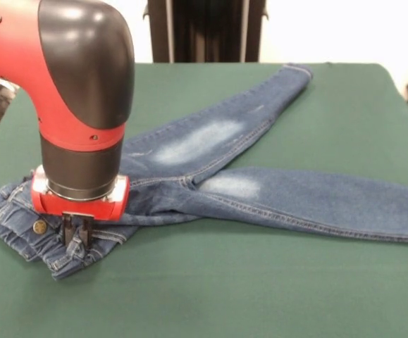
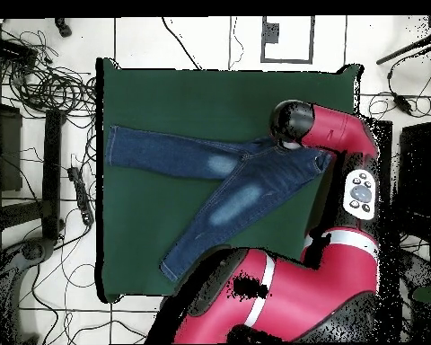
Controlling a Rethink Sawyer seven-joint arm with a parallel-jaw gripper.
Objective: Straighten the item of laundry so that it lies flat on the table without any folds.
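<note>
The item of laundry (image 1: 260,190), a small pair of blue jeans with faded thigh patches, lies on the green table (image 1: 260,289). Its legs spread in a V, one toward the far right corner and the other off the right edge of the front view. The waistband with its brass button (image 1: 40,227) is bunched at the left. My gripper (image 1: 77,230) points straight down onto that waistband, its black fingers close together and pinching the denim. In the overhead view the jeans (image 2: 210,171) run left from the waistband, and the arm's head (image 2: 291,124) hides the gripper.
My red arm (image 2: 345,180) curves over the table's right side in the overhead view, close to the table edge (image 2: 345,81) by the waistband. Cables (image 2: 39,81) and dark stands lie on the floor to the left. Green cloth (image 2: 210,99) shows around the jeans.
</note>
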